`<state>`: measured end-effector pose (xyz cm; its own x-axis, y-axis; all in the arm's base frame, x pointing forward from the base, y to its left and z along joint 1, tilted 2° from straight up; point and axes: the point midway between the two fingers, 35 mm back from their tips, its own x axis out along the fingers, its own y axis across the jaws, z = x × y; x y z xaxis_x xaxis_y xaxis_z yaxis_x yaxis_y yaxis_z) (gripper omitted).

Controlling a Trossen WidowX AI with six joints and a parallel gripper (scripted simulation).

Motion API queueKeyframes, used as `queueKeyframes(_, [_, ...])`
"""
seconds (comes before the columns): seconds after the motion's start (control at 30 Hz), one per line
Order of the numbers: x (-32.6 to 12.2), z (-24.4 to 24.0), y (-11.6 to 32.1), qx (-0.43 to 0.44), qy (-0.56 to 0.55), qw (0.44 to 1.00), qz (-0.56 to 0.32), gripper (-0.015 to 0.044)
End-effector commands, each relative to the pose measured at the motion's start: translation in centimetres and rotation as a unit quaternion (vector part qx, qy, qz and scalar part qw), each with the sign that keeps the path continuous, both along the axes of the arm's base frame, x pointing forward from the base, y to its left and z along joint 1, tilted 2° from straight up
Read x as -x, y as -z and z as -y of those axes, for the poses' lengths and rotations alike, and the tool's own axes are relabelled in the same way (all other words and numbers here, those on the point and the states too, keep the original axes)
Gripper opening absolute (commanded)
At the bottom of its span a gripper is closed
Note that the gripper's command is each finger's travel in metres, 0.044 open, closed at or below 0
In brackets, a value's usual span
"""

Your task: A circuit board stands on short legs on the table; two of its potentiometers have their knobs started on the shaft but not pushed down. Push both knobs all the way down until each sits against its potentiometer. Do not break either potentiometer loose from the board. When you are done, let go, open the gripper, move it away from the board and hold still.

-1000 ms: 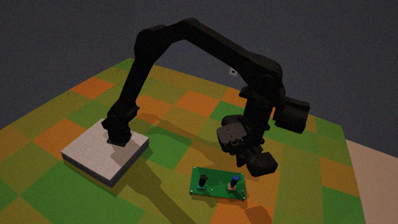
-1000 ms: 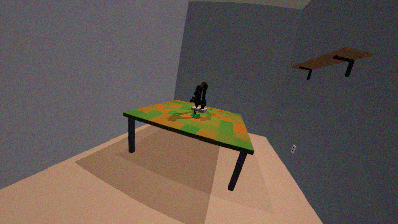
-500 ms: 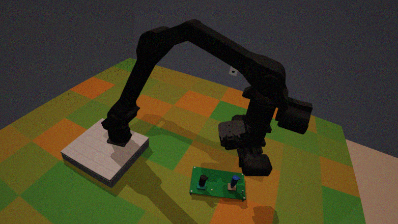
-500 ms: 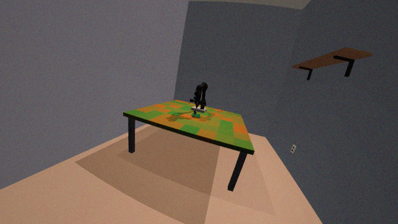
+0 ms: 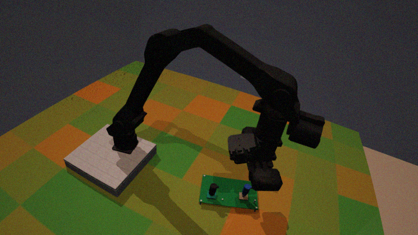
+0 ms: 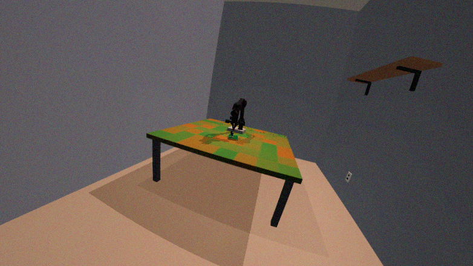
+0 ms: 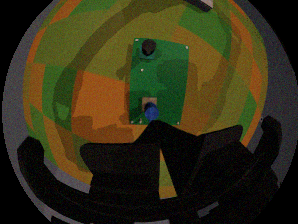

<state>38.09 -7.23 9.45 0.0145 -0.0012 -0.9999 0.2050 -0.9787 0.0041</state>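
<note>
The green circuit board (image 5: 229,187) (image 6: 233,137) (image 7: 172,95) stands on short legs. A black knob (image 5: 213,188) (image 7: 148,47) stands upright over the teal potentiometer (image 5: 209,196); its gap is too dark to judge. A blue knob (image 5: 246,189) (image 7: 151,112) stands over the tan potentiometer (image 5: 242,196) (image 7: 148,101), seemingly raised above it. My gripper (image 7: 155,124) is shut and empty, pointing down. In the wrist view its tips appear just beside the blue knob; in the top view the gripper body hides them, so their exact height is unclear.
The arm's base stands on a pale square block (image 5: 96,163) (image 6: 238,130), left of the board in the top view. The checkered table (image 5: 163,216) (image 6: 244,149) carries everything. A wall shelf (image 6: 393,71) is far from the arm.
</note>
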Motion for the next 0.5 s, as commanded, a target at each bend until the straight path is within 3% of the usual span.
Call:
queueKeyframes(0.0, [0.1, 0.1, 0.7, 0.002, 0.002, 1.0, -0.003, 0.0])
queueKeyframes(0.47, [0.1, 0.1, 2.3, 0.002, 0.002, 1.0, -0.003, 0.0])
